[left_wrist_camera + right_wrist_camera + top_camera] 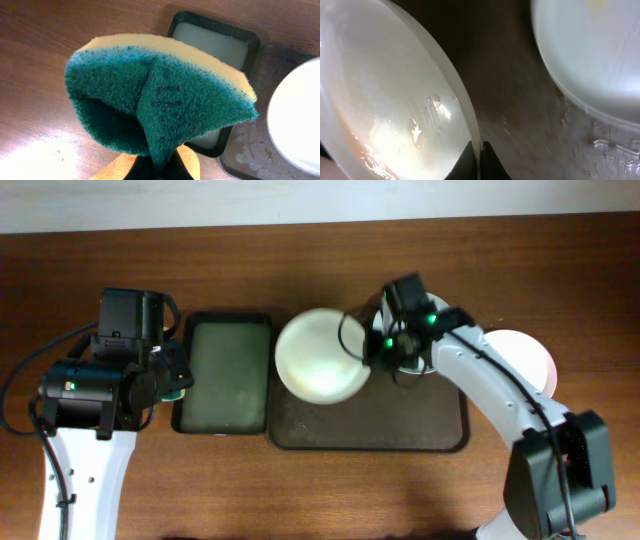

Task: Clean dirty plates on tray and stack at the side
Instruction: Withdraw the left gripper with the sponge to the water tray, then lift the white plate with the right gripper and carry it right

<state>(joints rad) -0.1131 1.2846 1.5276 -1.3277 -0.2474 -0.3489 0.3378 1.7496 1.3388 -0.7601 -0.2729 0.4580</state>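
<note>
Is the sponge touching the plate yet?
No, the left gripper holds the sponge beside the black tray, apart from the plate in the right gripper.

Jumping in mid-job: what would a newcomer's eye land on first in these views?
The green-and-yellow sponge, folded and pinched in the left gripper, fills the left wrist view. Overhead, the right gripper is shut on the rim of a wet white plate at the left end of the brown tray; a second plate with a yellow smear lies beside it.
</note>
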